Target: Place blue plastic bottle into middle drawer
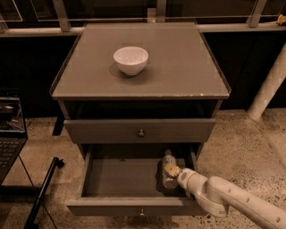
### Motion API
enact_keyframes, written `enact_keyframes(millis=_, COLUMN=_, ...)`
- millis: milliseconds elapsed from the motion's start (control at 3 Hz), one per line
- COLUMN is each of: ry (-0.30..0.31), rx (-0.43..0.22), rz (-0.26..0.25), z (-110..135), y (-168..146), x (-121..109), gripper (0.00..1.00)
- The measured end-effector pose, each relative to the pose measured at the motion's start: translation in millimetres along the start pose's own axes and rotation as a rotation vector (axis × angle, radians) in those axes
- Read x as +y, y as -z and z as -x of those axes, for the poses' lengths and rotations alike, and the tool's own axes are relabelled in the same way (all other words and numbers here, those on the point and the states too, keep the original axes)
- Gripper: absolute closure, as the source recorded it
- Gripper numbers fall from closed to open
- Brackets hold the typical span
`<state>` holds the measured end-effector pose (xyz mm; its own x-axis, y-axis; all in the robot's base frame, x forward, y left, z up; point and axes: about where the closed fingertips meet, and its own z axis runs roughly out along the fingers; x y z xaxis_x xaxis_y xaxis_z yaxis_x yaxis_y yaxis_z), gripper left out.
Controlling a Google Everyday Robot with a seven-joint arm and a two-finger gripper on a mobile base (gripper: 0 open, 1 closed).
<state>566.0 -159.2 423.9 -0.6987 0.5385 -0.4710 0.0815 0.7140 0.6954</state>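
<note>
Setting: an indoor robot test area, more lab than home.
Gripper: the white arm's two-finger gripper [172, 170] sits low in the open, wide grey middle drawer [120, 179], at its right side.
Furniture: a lone grey flat-topped cabinet [178, 76] rises behind the gripper, bearing a round white bowl [130, 59].
Equipment: an open black laptop [9, 134] far to its left; a slanted black stand leg [42, 192] nearer, lower left.
Floor: speckled stone-like floor [241, 138] to its right.
Surround: pale metal rail posts [62, 13] well beyond it.
</note>
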Motion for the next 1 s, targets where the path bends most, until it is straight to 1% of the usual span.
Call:
enact_keyframes(millis=333, ry=0.000, rx=0.000, rz=0.000, z=0.0, y=0.0, x=0.0, gripper=0.59)
enact_keyframes(millis=667, ry=0.000, rx=0.000, rz=0.000, z=0.0, y=0.0, x=0.1, gripper=0.34)
enact_keyframes(millis=1000, ry=0.000, rx=0.000, rz=0.000, z=0.0, y=0.0, x=0.1, gripper=0.13)
